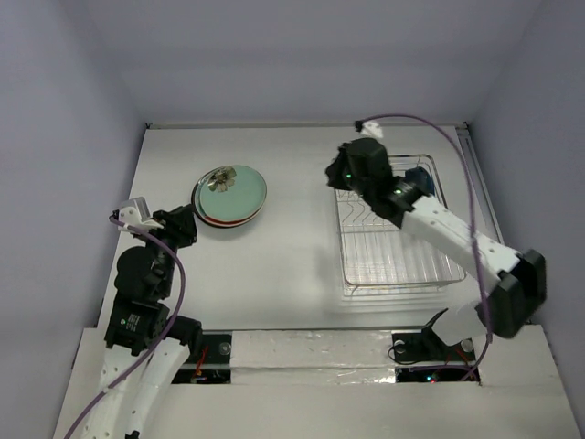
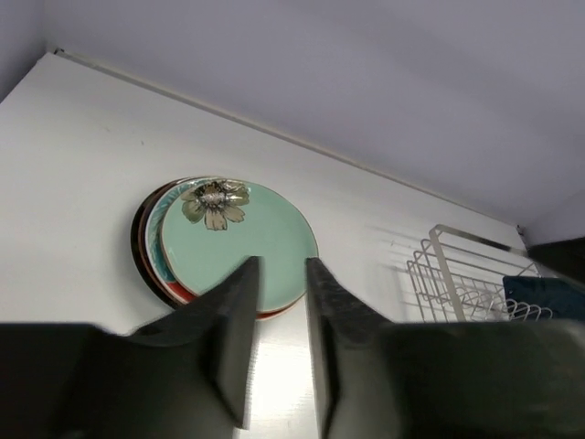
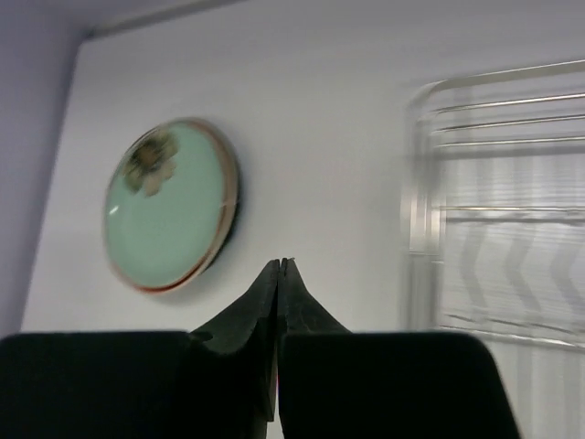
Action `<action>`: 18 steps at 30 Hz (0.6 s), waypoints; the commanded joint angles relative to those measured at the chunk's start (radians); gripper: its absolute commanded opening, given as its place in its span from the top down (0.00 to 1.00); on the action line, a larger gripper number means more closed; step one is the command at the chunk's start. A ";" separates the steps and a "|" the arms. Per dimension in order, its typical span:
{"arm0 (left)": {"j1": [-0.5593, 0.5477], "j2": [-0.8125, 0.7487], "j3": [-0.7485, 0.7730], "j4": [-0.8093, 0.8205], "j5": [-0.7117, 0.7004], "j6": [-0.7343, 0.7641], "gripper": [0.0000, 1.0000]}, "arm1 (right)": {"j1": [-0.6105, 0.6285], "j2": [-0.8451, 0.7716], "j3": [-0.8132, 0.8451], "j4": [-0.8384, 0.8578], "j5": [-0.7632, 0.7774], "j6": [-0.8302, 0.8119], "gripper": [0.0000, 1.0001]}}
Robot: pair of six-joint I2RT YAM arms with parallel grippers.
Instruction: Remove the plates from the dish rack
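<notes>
While white tabletop lies open between chrome wire dish rack and pale mint green round plate, your narrowly parted left gripper sits just short of that plate; right gripper pinched together, empty.

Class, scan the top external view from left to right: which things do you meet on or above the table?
In order: left gripper → stack of plates → right gripper → dish rack.

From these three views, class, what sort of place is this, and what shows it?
Probably a robot test cell, not a kitchen: a white table boxed in by plain walls, left arm and right arm bolted at its edge, a dish rack and stacked plates.
</notes>
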 commanded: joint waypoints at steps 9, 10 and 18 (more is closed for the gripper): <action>-0.013 -0.034 0.005 -0.008 0.003 -0.017 1.00 | -0.326 -0.397 -0.264 -0.394 0.552 -0.087 0.25; -0.023 -0.034 0.007 -0.003 0.003 -0.017 1.00 | -0.346 -0.399 -0.264 -0.397 0.536 -0.108 0.21; -0.034 -0.049 0.005 -0.002 0.003 -0.015 0.81 | -0.392 -0.123 -0.140 -0.521 0.550 -0.199 0.30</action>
